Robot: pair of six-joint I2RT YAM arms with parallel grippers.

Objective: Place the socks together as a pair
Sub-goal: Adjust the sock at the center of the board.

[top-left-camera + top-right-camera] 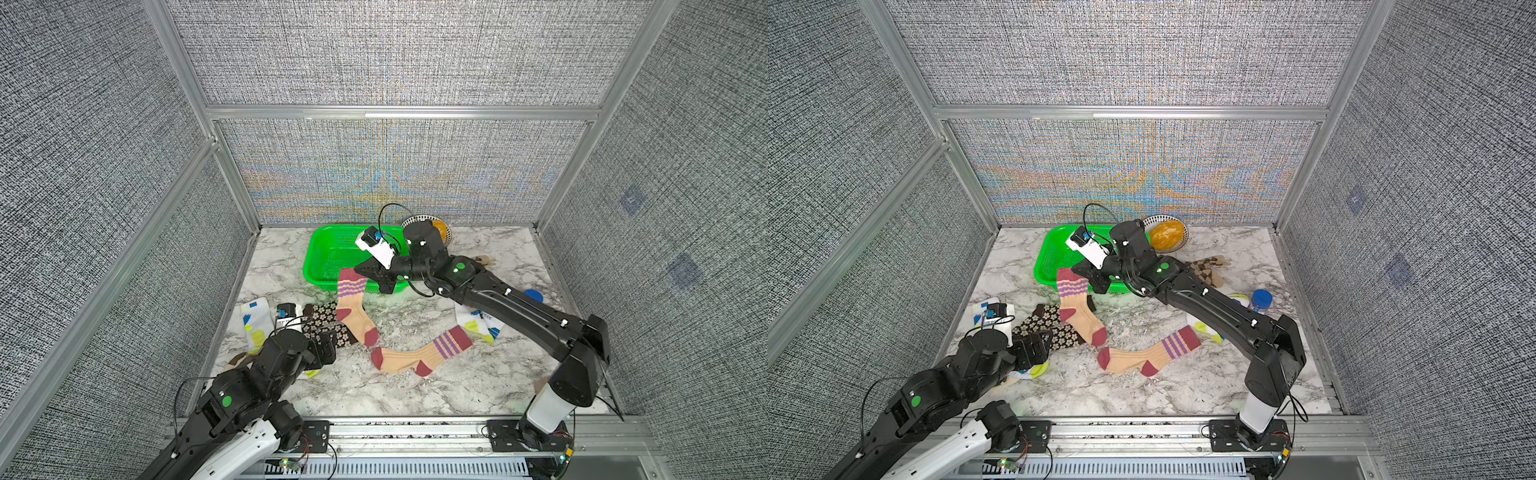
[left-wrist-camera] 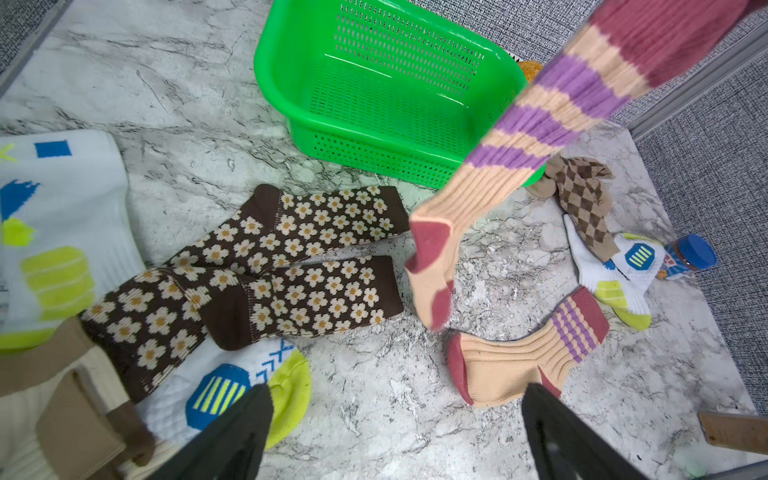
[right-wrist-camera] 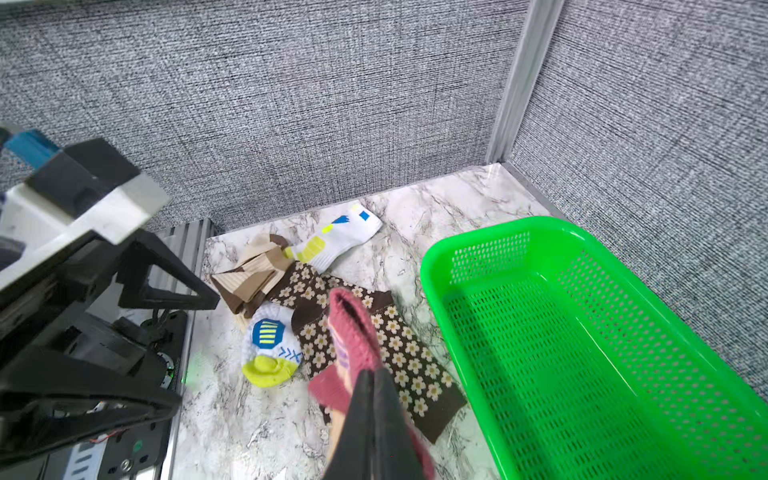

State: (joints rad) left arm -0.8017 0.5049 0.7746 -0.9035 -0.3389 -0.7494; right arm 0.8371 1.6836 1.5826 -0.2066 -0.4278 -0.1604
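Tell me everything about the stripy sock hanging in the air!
The hanging sock is peach ribbed knit with purple stripes and a dark pink cuff, heel and toe. The right hand, shut, pinches its cuff, so it dangles toe-down by the green basket. Its toe hangs close to its flat-lying twin; I cannot tell if they touch.

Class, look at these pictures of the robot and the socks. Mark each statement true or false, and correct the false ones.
1. The right gripper is shut on a striped sock. True.
2. The basket holds socks. False: nothing is in it.
3. The left gripper is open. True.
4. Both striped socks lie flat. False: one hangs from the right gripper; only the other striped sock lies on the table.
5. The two floral socks lie side by side. True.
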